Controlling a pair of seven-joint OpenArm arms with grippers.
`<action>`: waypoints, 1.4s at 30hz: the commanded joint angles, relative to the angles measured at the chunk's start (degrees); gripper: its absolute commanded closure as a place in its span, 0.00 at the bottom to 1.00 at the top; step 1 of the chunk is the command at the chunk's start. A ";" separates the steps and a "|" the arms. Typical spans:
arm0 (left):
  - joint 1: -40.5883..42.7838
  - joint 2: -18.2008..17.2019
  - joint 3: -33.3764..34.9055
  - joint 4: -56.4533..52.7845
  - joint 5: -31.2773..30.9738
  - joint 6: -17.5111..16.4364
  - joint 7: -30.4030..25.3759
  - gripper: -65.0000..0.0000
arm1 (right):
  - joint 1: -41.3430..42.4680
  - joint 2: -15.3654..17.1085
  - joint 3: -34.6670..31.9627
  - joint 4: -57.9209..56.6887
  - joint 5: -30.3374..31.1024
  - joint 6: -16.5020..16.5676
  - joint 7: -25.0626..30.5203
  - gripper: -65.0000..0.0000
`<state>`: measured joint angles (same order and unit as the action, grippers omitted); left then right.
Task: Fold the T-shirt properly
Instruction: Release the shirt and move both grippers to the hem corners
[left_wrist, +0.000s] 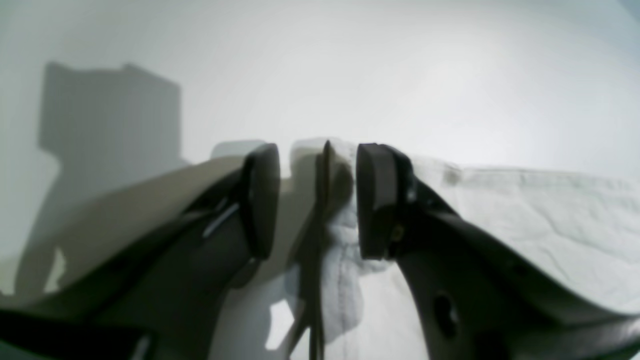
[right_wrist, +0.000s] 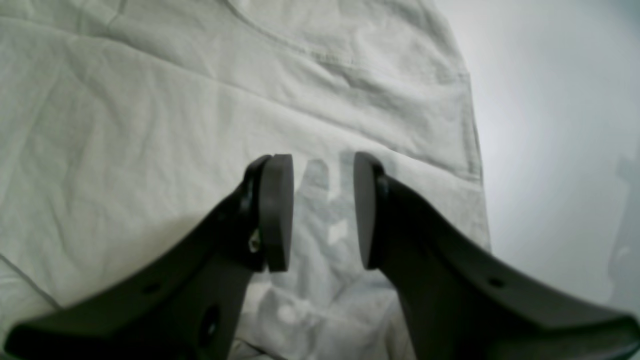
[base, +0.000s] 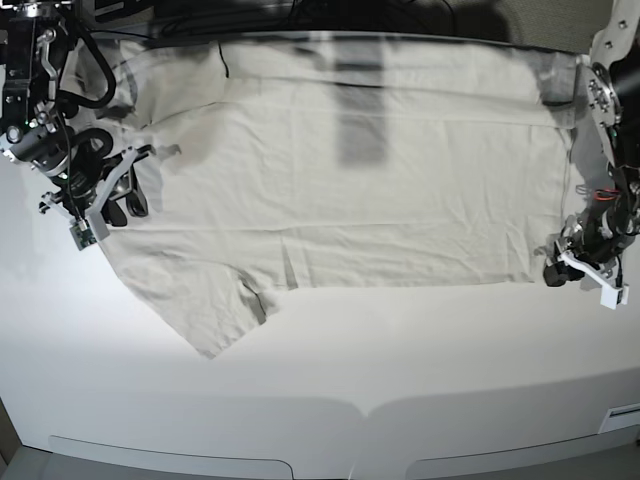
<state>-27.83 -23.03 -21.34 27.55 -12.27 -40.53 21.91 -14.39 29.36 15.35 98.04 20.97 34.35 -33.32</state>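
With the T-shirt lying flat across the bench, both sets of jaws are hanging released at its 3 and 9 o'clock edges, risking pinching only one layer

I see the T-shirt as soft matt cloth, pale beige, finely creased, with stitched hems; the table under it looks smooth, white, faintly sheened; the right gripper shows dark matt pads like rubber on smooth dark plastic; the left gripper looks the same, though blurred.
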 joint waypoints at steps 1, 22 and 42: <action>-0.57 -0.63 0.07 0.13 1.73 0.53 4.70 0.61 | 1.09 0.96 0.44 0.96 0.44 -0.09 1.14 0.67; 1.73 1.20 0.07 0.17 -2.12 0.53 10.08 0.78 | 5.20 1.11 0.44 0.96 0.50 -0.22 1.09 0.68; 4.20 0.48 3.91 0.17 -2.38 0.53 19.63 0.57 | 5.18 1.09 0.44 0.96 0.70 -0.22 0.92 0.68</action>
<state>-25.12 -23.92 -18.35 29.08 -20.71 -40.99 31.48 -9.87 29.39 15.33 98.02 21.17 34.35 -33.52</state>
